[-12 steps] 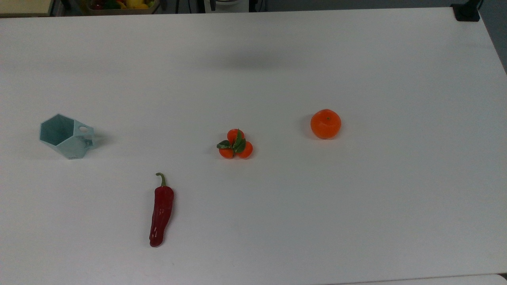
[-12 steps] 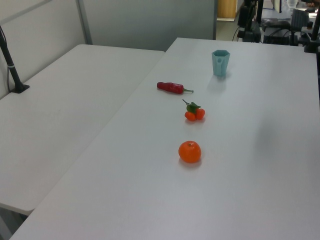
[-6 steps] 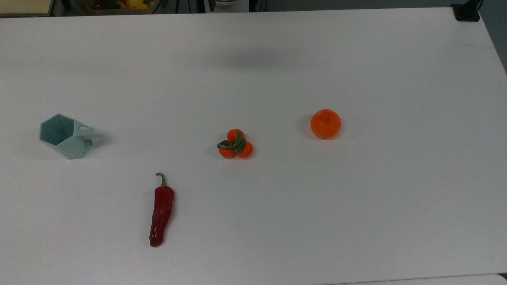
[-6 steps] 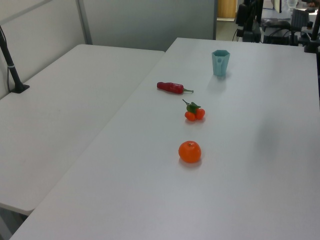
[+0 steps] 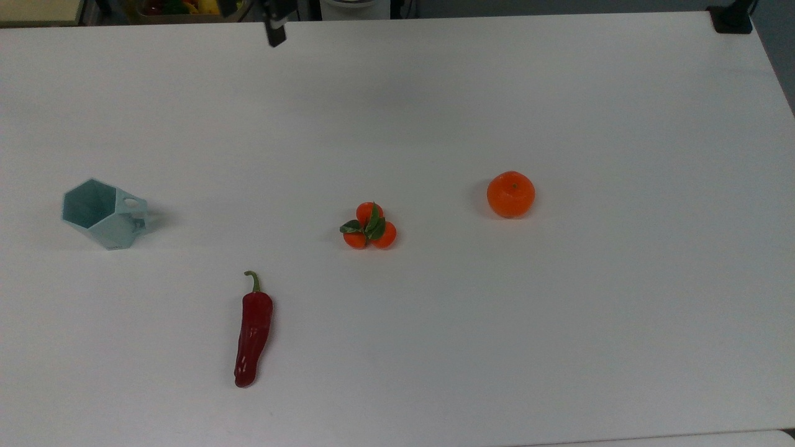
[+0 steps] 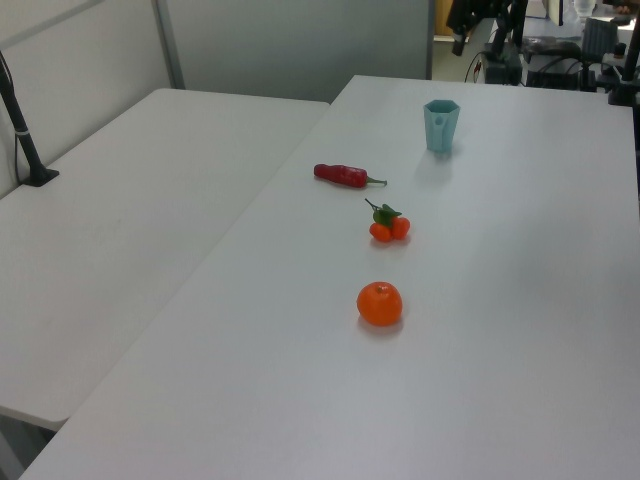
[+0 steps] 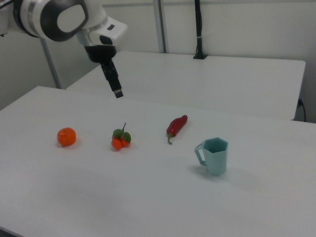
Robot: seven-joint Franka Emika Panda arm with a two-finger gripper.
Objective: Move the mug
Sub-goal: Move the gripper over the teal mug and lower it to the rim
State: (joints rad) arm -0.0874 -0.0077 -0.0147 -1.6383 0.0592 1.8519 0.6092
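Note:
The pale teal faceted mug (image 5: 102,214) (image 6: 440,125) (image 7: 216,155) stands upright on the white table (image 5: 559,323), near the top view's left edge. Its small handle points to the top view's right and the right view's left. My gripper (image 5: 275,34) (image 7: 117,92) hangs in the air off a white and black arm (image 7: 59,17), well above the table. It pokes in at the top view's upper edge, left of centre. In the right view it is up and to the left of the mug, far from it and touching nothing.
A dark red chili pepper (image 5: 253,329) (image 7: 177,126) lies nearest the mug. A cluster of three small leafy oranges (image 5: 369,226) (image 7: 120,138) and a single orange (image 5: 510,194) (image 7: 66,137) sit further along. A second white table (image 6: 120,230) adjoins, with a black post (image 6: 20,120).
My gripper has come into the top view at its upper edge, left of centre, and the soft shadow on the table there has faded. The mug and the produce have not moved.

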